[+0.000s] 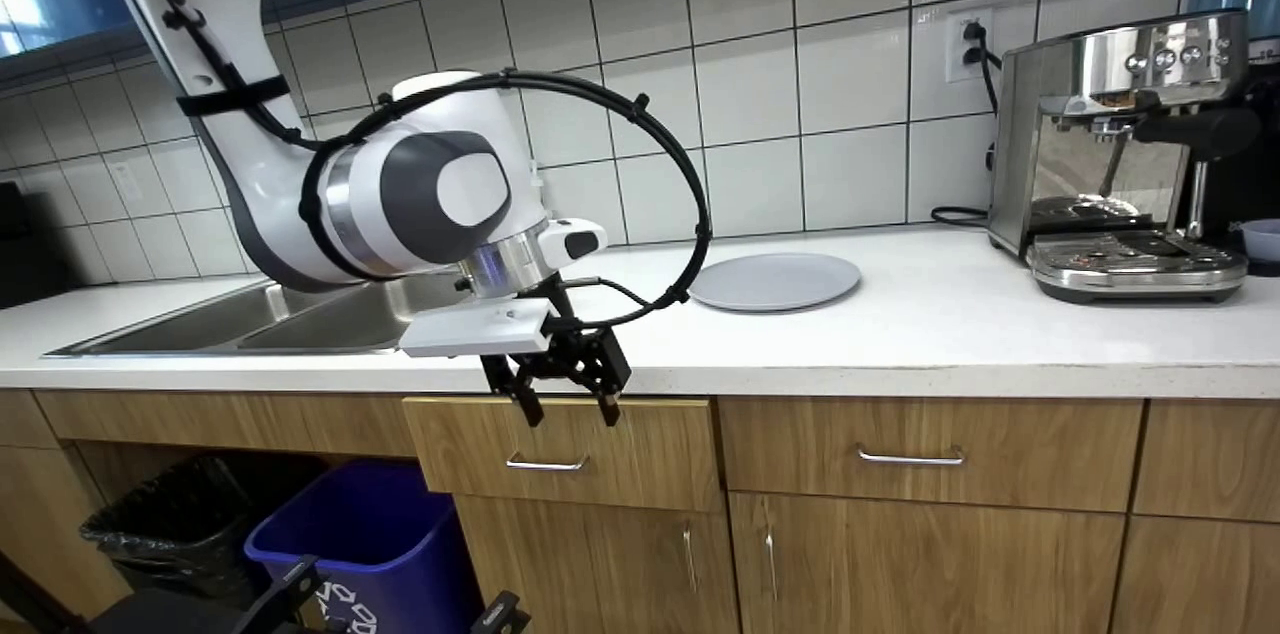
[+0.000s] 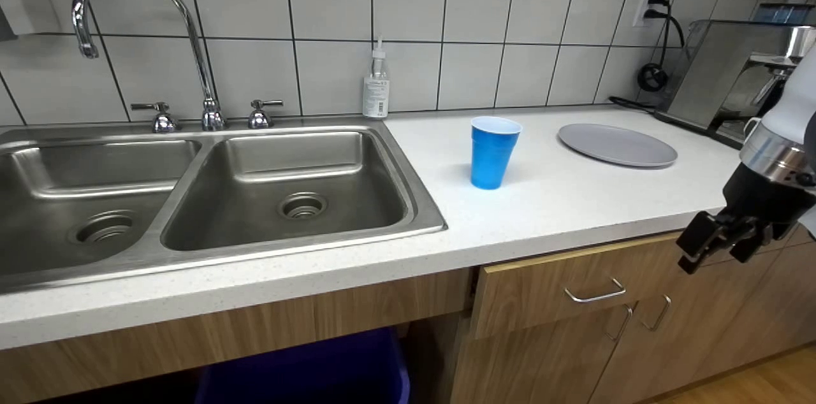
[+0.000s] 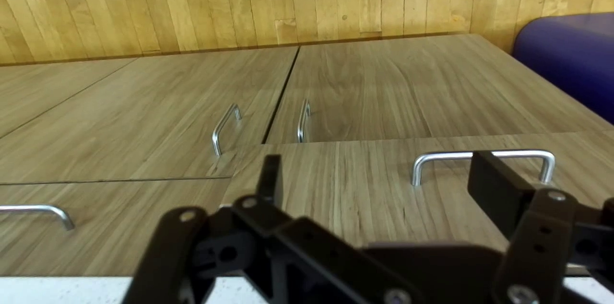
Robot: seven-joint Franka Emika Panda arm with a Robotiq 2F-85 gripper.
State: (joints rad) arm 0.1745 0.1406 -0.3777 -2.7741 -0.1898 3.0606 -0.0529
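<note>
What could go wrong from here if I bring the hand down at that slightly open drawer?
The hand might bump the drawer, which sticks out a little, and push it in. In the wrist view the handle lies off-centre, partly behind one finger, so closing now would probably miss, or that finger could strike it. The bulging cable loop might also snag as the hand moves.

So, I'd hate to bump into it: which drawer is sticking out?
The drawer nearest the tool, over the cabinet door beside the blue bin: its front stands forward, baring its top edge, while the neighbouring drawer sits flush.
</note>
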